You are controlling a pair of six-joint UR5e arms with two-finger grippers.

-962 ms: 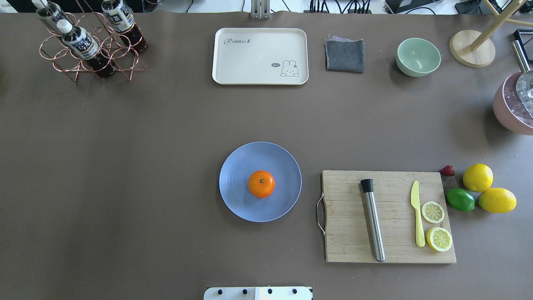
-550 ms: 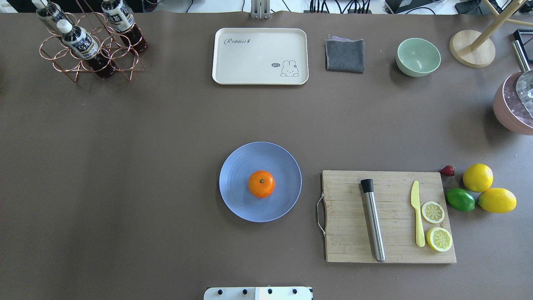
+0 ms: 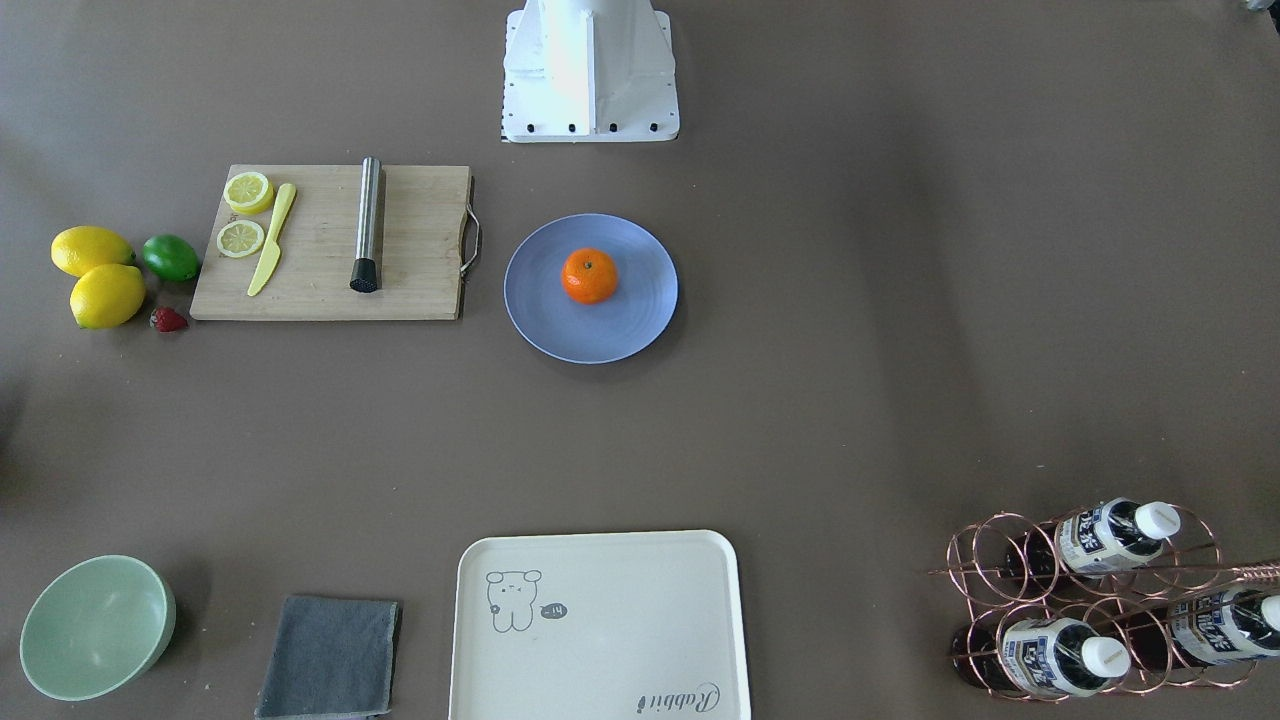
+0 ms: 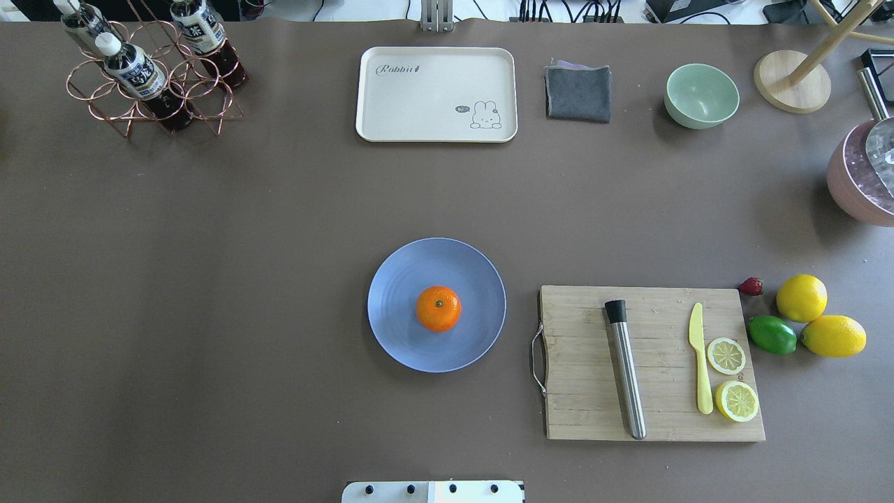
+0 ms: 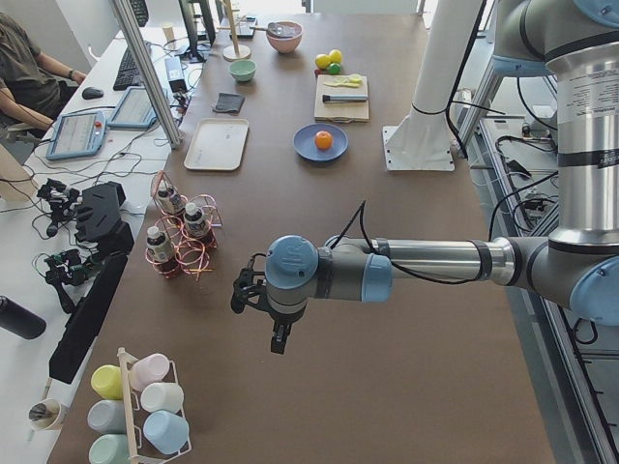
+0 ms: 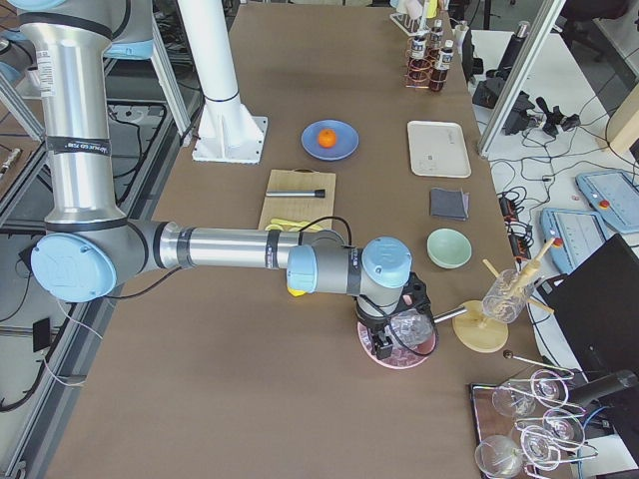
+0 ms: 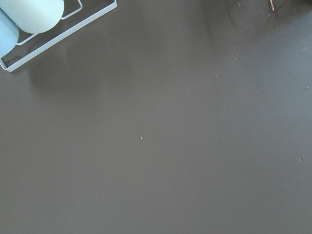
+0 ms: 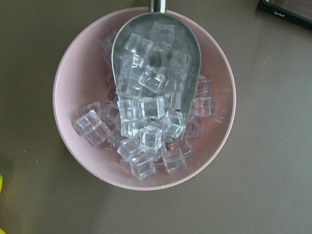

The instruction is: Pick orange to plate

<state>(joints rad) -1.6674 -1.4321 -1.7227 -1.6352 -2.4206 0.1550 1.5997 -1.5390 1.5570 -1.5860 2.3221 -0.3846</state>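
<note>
The orange (image 4: 438,308) rests stem up in the middle of the periwinkle-blue plate (image 4: 475,272), in front of the robot's base; the front view shows the orange (image 3: 589,275) on the plate (image 3: 640,310) too. Neither arm is near it. My left gripper (image 5: 279,346) hangs over bare table far to the left, near the bottle rack; I cannot tell whether it is open. My right gripper (image 6: 383,347) hovers over the pink ice bowl at the far right end, and its state cannot be told either. Both wrist views show no fingers.
A cutting board (image 4: 594,405) with a steel muddler (image 4: 626,377), yellow knife and lemon slices lies right of the plate; lemons (image 4: 801,297) and a lime (image 4: 772,334) lie beyond. At the back stand a cream tray (image 4: 436,94), grey cloth, green bowl (image 4: 701,96) and bottle rack (image 4: 150,77). Pink ice bowl (image 8: 68,87).
</note>
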